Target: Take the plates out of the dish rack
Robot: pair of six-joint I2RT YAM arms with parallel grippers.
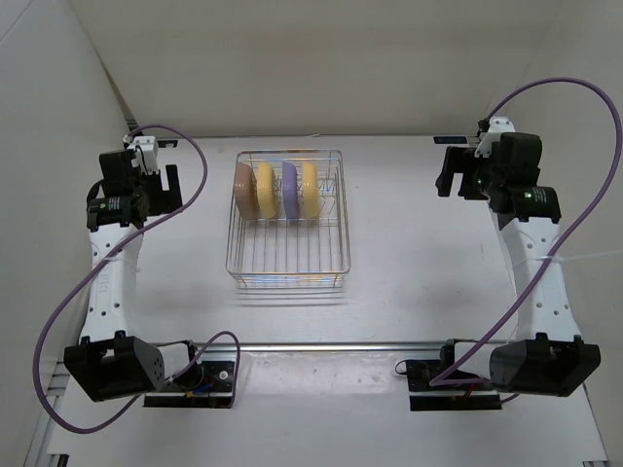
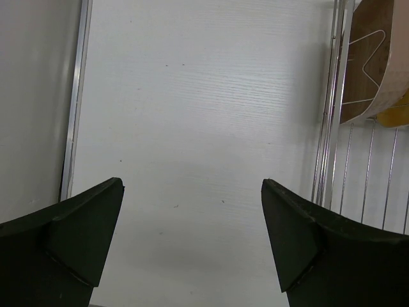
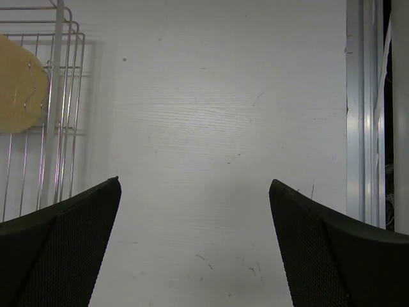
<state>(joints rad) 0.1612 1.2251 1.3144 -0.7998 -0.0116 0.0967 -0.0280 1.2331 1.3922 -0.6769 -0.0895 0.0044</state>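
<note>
The silver wire dish rack (image 1: 288, 268) sits mid-table. Several plates stand on edge in its far half: a tan-pink plate (image 1: 243, 190), a yellow plate (image 1: 263, 190), a purple plate (image 1: 288, 189) and another yellow plate (image 1: 309, 189). My left gripper (image 1: 167, 180) hovers left of the rack, open and empty. My right gripper (image 1: 446, 177) hovers right of it, also open and empty. The left wrist view catches the rack's side wires (image 2: 332, 115) and the tan-pink plate (image 2: 370, 64). The right wrist view shows the rack's wires (image 3: 61, 128) and a yellow plate (image 3: 19, 89).
White walls close in the table at the back and both sides. A metal rail (image 1: 331, 345) runs along the near edge between the arm bases. Purple cables (image 1: 574, 88) loop from each arm.
</note>
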